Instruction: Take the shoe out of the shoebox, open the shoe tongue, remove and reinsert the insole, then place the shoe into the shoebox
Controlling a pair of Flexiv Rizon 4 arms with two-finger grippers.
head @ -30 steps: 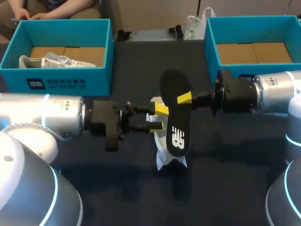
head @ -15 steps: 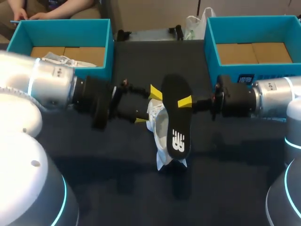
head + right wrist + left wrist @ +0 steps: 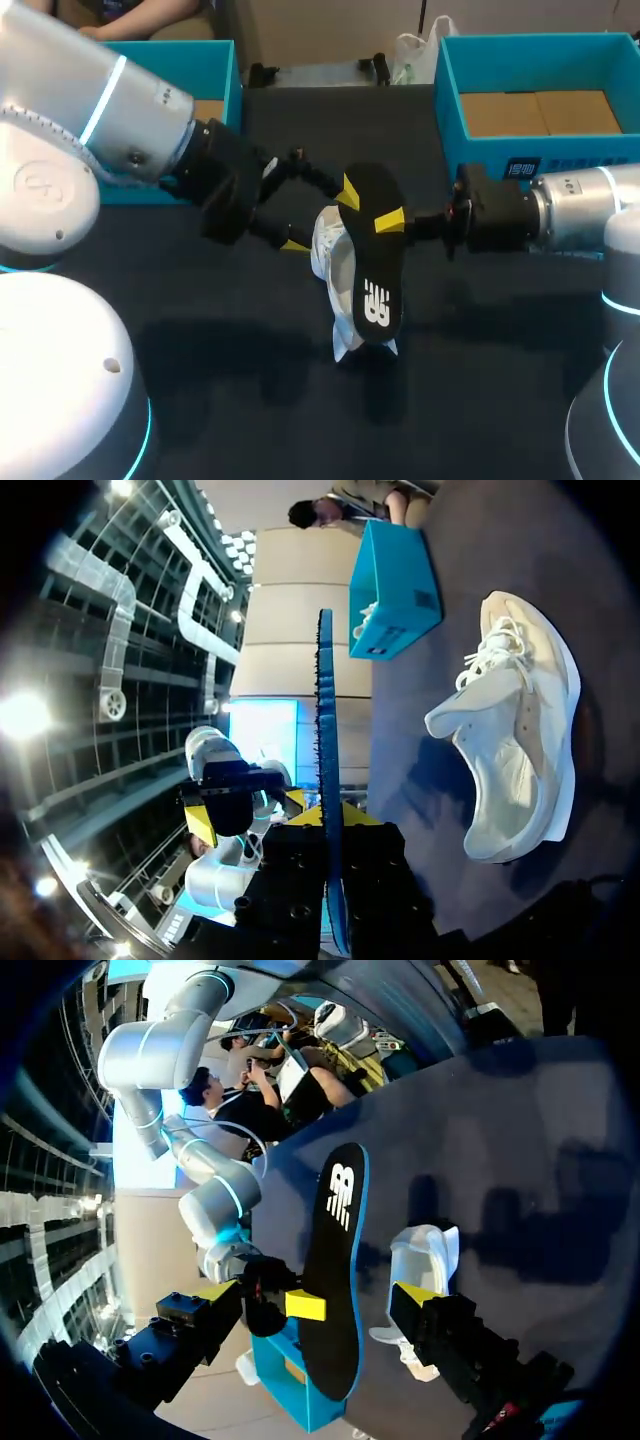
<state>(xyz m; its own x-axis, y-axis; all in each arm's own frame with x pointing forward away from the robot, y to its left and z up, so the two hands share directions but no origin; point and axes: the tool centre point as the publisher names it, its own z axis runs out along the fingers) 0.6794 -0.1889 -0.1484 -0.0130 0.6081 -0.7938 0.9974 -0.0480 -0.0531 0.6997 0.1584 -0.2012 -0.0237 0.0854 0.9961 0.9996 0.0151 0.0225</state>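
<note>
My right gripper (image 3: 392,220) is shut on the edge of a black insole (image 3: 375,255), which it holds flat-side-up above the table. In the right wrist view the insole (image 3: 325,730) shows edge-on between that gripper's (image 3: 328,818) yellow tips. Under and beside the insole, a white shoe (image 3: 338,285) lies on the dark table; it also shows in the right wrist view (image 3: 520,750). My left gripper (image 3: 322,217) stands open at the insole's toe end. From the left wrist, the insole (image 3: 335,1250) runs across the gap of that gripper (image 3: 315,1293); I cannot tell whether the fingers touch it.
A teal shoebox (image 3: 530,100) stands at the back right with a bare cardboard floor. A second teal shoebox (image 3: 220,60) at the back left is mostly behind my left arm; a white shoe (image 3: 365,615) lies inside it.
My left arm has lifted and swung back, bringing its gripper up toward the insole's toe end with the fingers spread wider. The right gripper has kept its hold on the insole, almost unmoved.
</note>
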